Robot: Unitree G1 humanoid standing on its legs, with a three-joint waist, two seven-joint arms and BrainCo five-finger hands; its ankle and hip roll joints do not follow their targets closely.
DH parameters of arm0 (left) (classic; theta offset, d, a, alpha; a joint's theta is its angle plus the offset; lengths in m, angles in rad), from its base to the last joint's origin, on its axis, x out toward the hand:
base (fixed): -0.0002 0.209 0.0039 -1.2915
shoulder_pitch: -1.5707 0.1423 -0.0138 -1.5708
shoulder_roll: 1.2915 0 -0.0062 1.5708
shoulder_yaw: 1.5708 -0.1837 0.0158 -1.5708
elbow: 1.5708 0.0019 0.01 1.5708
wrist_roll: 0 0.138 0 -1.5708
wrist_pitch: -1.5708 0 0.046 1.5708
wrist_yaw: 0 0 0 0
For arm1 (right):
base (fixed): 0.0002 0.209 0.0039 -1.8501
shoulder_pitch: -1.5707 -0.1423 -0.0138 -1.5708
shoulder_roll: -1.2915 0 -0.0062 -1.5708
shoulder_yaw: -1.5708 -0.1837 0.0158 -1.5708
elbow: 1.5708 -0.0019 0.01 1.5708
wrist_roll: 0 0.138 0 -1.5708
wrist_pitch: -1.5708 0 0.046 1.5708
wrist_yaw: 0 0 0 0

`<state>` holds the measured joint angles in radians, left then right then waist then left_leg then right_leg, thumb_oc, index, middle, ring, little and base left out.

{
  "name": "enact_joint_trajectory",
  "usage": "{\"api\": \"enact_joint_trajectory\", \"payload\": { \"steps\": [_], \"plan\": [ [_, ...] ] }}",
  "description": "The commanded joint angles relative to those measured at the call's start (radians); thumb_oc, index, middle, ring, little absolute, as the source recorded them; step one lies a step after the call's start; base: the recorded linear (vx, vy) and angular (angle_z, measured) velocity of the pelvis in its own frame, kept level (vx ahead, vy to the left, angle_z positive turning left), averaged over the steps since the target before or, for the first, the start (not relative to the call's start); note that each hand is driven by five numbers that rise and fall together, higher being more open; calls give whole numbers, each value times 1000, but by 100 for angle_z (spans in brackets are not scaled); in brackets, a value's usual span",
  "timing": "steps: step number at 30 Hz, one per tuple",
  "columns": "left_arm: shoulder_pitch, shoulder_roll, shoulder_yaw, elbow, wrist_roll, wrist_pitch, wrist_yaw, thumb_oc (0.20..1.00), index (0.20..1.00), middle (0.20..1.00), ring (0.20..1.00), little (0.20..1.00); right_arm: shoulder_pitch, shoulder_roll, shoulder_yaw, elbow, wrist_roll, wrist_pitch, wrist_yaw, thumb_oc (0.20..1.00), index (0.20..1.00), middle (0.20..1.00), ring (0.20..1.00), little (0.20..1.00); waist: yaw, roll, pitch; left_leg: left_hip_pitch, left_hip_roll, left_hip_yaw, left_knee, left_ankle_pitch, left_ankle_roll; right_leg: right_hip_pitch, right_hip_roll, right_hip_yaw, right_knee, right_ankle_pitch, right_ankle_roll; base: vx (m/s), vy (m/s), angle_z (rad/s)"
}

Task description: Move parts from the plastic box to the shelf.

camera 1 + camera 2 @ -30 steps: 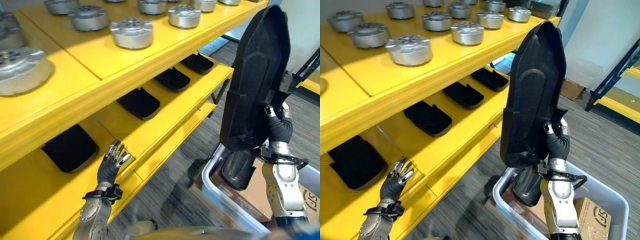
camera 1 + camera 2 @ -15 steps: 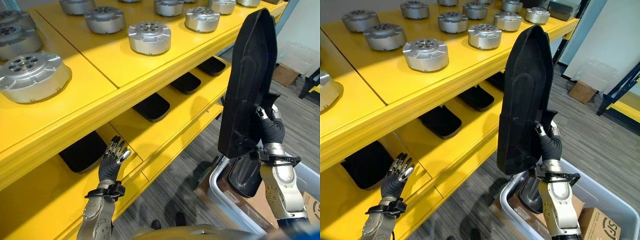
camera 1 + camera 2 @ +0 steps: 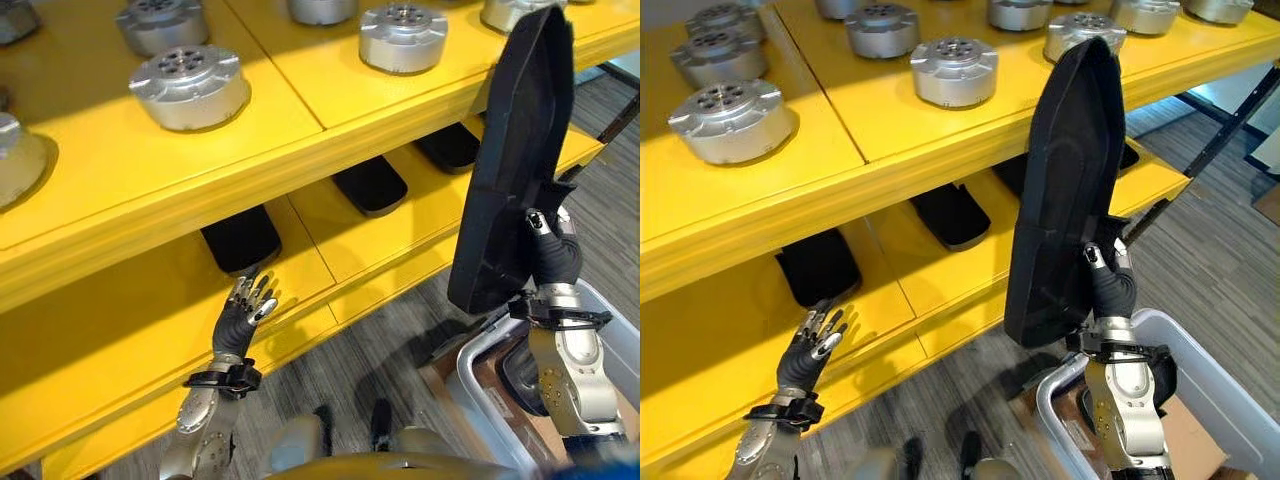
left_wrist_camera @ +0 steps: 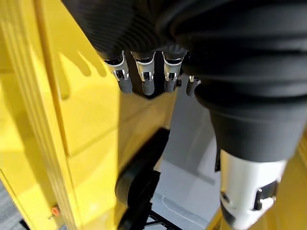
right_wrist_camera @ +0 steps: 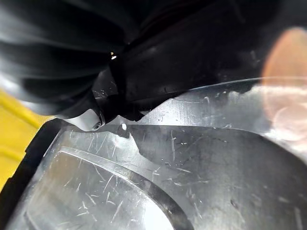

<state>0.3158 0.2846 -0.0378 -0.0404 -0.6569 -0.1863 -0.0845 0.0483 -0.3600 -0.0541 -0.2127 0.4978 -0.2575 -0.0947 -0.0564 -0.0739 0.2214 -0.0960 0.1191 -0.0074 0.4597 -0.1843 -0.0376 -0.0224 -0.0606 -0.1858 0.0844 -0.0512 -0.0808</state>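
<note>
**Right hand holding a tall black part upright above the plastic box**

Right wrist view is showing little beyond a scratched, glossy black surface pressed close to the hand's dark cover, so the grip itself is hard to read there. From the head views, the right hand (image 3: 1108, 285) is curling its fingers round the lower edge of the black part (image 3: 1065, 190), which is standing upright and covering part of the yellow shelf (image 3: 890, 130) behind it. The part's base is hanging just above the plastic box (image 3: 1200, 365), whose far side is running out of the picture; something dark is lying inside it, too hidden to name.

The left hand (image 3: 245, 310) is reaching toward the front edge of the lower shelf level, fingers straight and slightly spread, holding nothing (its own wrist view is showing the same straight fingers).

On the top level, at least ten silver round parts (image 3: 953, 70) are sitting in the right eye view, several cut off at the frame edge. On the lower level three black trays (image 3: 369, 184) are lying in a row in the left eye view, one partly behind the held part.

Grey striped carpet (image 3: 1230, 230) is covering the floor.
</note>
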Motion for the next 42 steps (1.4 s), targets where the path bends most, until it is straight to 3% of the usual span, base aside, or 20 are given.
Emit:
{"api": "enact_joint_trajectory", "payload": {
  "steps": [1,2,3,5,7,10,18,20,21,24,29,33,35,42],
  "plan": [
    [19,10,9,-48,-31,-34,-11,1000,1000,1000,1000,1000,-20,-12,-30,-38,40,-95,-23,200,200,200,200,200,-48,48,-133,151,215,84,-282,233,-9,-155,-45,14,266,-65,118,-125,359,25],
    [13,16,6,-50,-33,-35,-4,1000,1000,1000,1000,1000,-23,-13,-25,-39,43,-96,-26,200,200,200,200,200,-54,62,-133,153,268,88,-324,289,-31,-183,-63,15,303,-74,129,-161,452,41],
    [4,27,4,-59,-38,-33,2,1000,1000,1000,1000,1000,-19,-20,-20,-33,43,-94,-36,200,200,200,200,200,-61,71,-131,162,316,95,-378,376,-59,-227,-113,7,377,-93,140,-175,439,52],
    [-11,38,0,-61,-38,-33,11,1000,1000,1000,1000,1000,-18,-24,-17,-28,44,-93,-43,200,200,200,200,200,-64,84,-123,168,339,113,-415,415,-86,-264,-157,3,436,-97,160,-125,338,52],
    [-10,43,-1,-68,-43,-36,8,1000,1000,1000,1000,1000,-11,-22,-16,-24,43,-90,-47,200,200,200,200,200,-58,104,-121,194,319,112,-458,338,-107,-286,-190,14,469,-84,182,-68,337,55],
    [-16,52,0,-66,-37,-32,0,1000,1000,1000,1000,1000,18,5,-31,-24,55,-86,-38,200,200,200,200,200,-48,91,-116,162,284,119,-414,228,-110,-232,-245,-9,421,-38,217,7,243,15],
    [-18,76,21,-66,-8,-32,3,1000,1000,1000,1000,1000,114,50,-25,-1,101,-44,10,200,200,200,200,200,-35,40,-104,119,178,83,-259,86,-109,-98,-323,-23,302,22,266,29,164,20],
    [-18,77,21,-67,-8,-32,4,1000,1000,1000,1000,1000,114,50,-26,-1,102,-44,10,200,200,200,200,200,-37,40,-103,116,177,81,-254,83,-108,-95,-324,-25,300,22,267,14,85,23],
    [-13,82,34,-69,-2,-32,6,1000,1000,1000,1000,1000,147,50,-8,3,110,-24,41,200,200,200,200,200,-33,24,-101,102,152,74,-216,54,-99,-71,-337,-19,273,33,268,40,143,15],
    [-1,77,51,-72,2,-34,11,1000,1000,1000,1000,1000,170,43,0,11,86,-6,61,200,200,200,200,200,-27,9,-101,89,135,66,-182,32,-92,-44,-345,-20,250,43,273,42,91,8],
    [11,74,66,-69,6,-43,21,1000,1000,1000,1000,1000,174,38,56,27,67,10,96,200,200,200,200,200,-12,-8,-90,85,126,64,-152,14,-84,-25,-343,-17,237,42,275,11,15,8],
    [12,73,70,-68,9,-41,30,1000,1000,1000,1000,1000,148,51,172,54,140,38,146,200,200,200,200,200,5,-19,-75,95,124,68,-152,11,-82,-13,-336,-8,228,45,276,0,-4,0],
    [17,69,107,-69,21,-46,51,1000,1000,1000,1000,1000,118,23,307,63,192,71,216,200,200,200,200,200,27,-26,-53,109,120,74,-158,13,-82,-5,-336,-4,222,45,277,-33,7,-7],
    [18,79,161,-46,56,-66,80,1000,1000,1000,1000,1000,120,-14,411,64,192,102,281,200,200,200,200,200,43,-33,-13,123,111,76,-142,8,-82,-1,-340,9,237,41,276,-20,2,-3]
  ]
}}
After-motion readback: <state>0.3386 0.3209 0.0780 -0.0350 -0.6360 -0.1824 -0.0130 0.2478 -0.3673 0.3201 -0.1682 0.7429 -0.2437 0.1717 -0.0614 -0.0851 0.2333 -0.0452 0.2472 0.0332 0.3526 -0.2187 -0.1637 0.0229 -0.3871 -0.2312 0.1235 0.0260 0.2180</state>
